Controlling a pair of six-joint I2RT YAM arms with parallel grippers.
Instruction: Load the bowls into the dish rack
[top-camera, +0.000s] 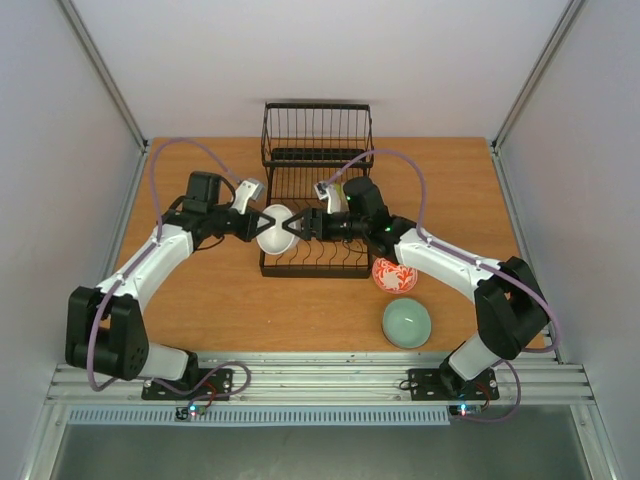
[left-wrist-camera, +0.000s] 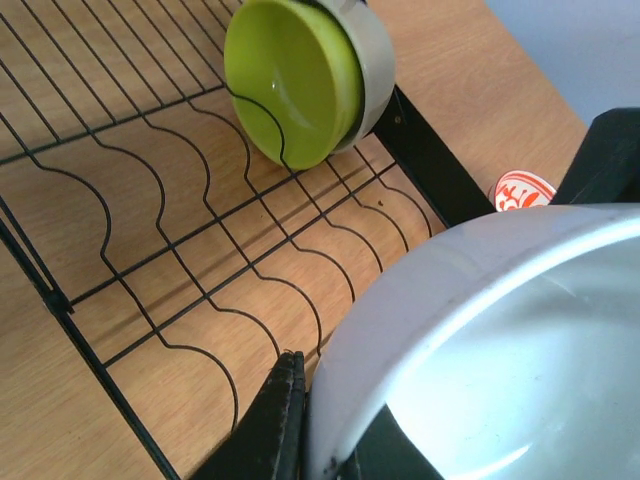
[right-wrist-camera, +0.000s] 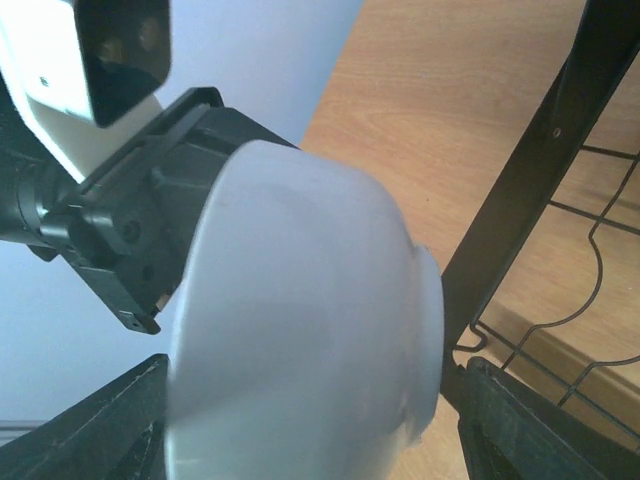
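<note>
A plain white bowl hangs tilted over the front left of the black wire dish rack. My left gripper is shut on its rim, one finger outside the wall and one inside. My right gripper is open, its fingers standing wide on either side of the white bowl and a little off its foot. A yellow-green bowl stands on edge in the rack, with a pale bowl nested behind it.
On the wooden table right of the rack sit a white bowl with a red-orange pattern and, nearer the front, a pale celadon bowl. The rack's curved divider prongs lie below the held bowl. White walls enclose the table.
</note>
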